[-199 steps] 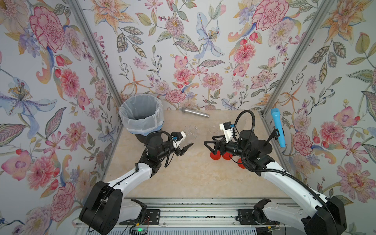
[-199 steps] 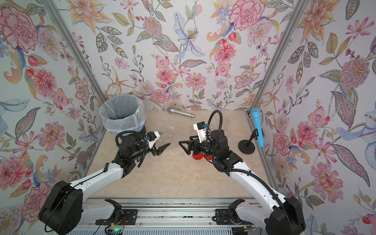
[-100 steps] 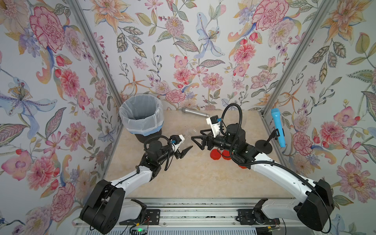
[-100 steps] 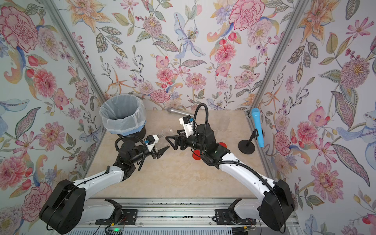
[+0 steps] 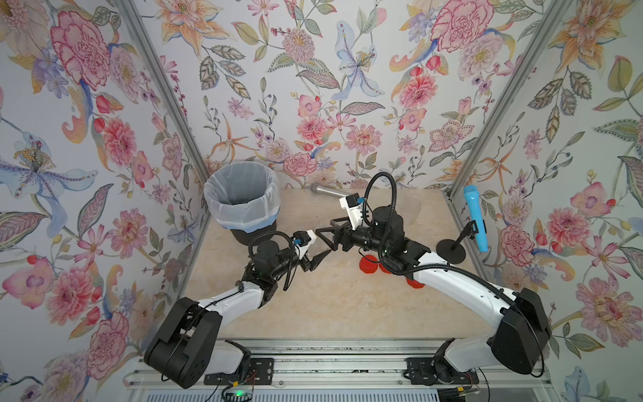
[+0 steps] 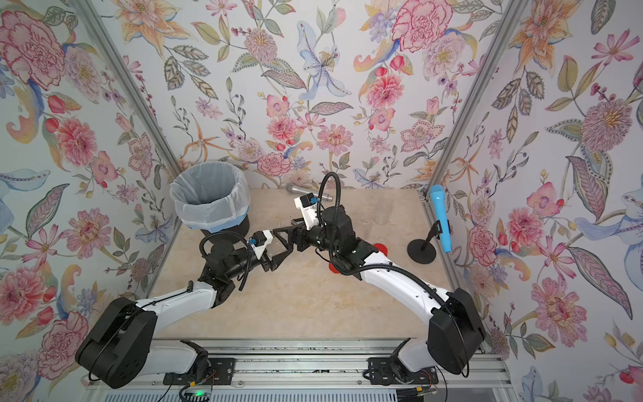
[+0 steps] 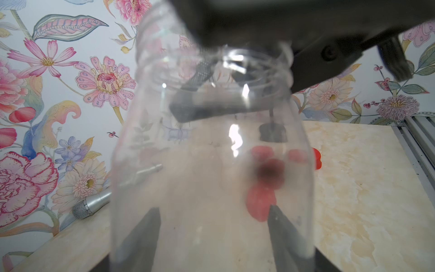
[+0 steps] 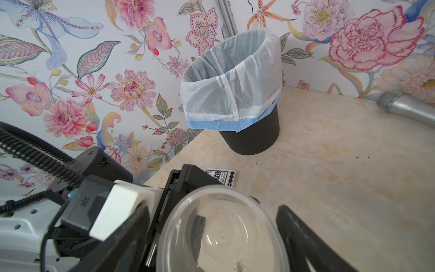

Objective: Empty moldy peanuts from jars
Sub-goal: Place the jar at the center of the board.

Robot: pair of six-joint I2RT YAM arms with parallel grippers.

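Two grippers meet at one clear jar point(image 7: 211, 164) above the worktop point(image 5: 330, 306), near the lined bin point(image 5: 243, 212). The left gripper point(image 7: 211, 208) clamps its body; the right gripper point(image 8: 213, 207) straddles its end, though I cannot tell if it grips. Red lids point(image 5: 368, 263) lie nearby.

Bin point(image 5: 243, 202), white-lined, upright on the table point(image 5: 330, 306). Front-right of the bin, the left gripper point(image 5: 318, 259) and right gripper point(image 5: 325, 240) meet tip to tip; the right jaws stand apart. A clear jar point(image 5: 320, 245) between them is barely discernible. Red lids point(image 5: 368, 264) lie farther right of the bin, partly under the right arm. Silver microphone point(image 5: 327, 191) lies just right of the bin. Blue microphone point(image 5: 475, 217) on a black stand point(image 5: 450, 250), well apart from the bin.
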